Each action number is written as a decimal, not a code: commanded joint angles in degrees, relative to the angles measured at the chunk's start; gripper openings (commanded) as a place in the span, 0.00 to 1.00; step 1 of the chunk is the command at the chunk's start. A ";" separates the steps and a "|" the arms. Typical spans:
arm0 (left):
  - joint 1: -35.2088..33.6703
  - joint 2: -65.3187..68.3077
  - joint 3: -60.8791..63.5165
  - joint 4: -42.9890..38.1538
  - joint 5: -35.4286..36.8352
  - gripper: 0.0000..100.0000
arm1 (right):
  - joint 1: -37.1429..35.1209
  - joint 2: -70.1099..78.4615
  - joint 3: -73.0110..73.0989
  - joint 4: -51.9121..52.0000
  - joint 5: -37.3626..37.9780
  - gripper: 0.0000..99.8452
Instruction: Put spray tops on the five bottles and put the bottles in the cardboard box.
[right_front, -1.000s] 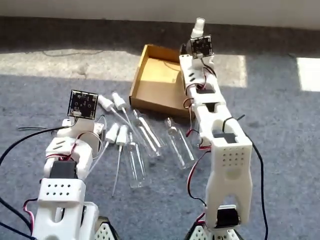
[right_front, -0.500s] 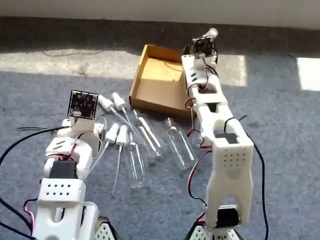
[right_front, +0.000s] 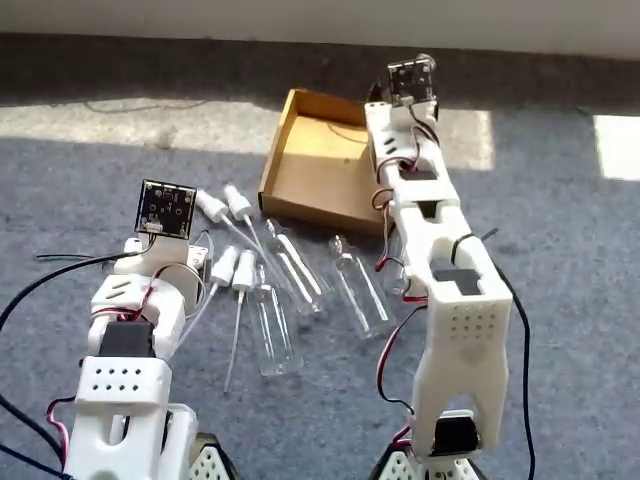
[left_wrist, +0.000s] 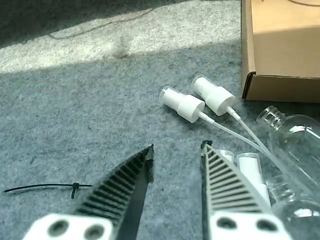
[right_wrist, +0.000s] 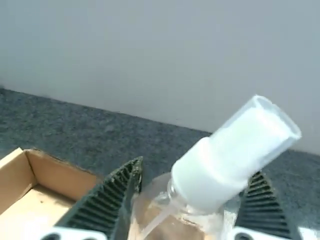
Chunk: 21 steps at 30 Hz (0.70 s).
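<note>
The cardboard box (right_front: 310, 160) was tan, the spray tops (left_wrist: 182, 104) white, the bottles (right_front: 272, 325) clear, both arms (right_front: 455, 330) white; the left end effector (left_wrist: 177, 149) had black ridged fingers (left_wrist: 120, 187), over a speckled grey worktop (left_wrist: 75, 115)

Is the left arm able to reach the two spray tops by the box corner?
Probably yes. The left hand is open, and the two spray tops lie on carpet just ahead of it with nothing between; the cardboard box stands beside them.

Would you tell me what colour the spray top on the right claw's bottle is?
The plastic spray top is white; right wrist view shows it best.
</note>
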 joint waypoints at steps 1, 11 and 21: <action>1.10 -0.57 -0.22 -0.88 0.26 0.15 | 0.57 -5.58 -3.38 3.56 0.00 0.26; 1.10 -0.57 -0.22 -0.88 0.26 0.15 | -1.01 -9.98 -17.36 17.98 -0.18 0.26; 1.10 -0.57 -0.22 -0.88 0.26 0.15 | -1.98 -10.24 -42.42 43.47 -0.18 0.26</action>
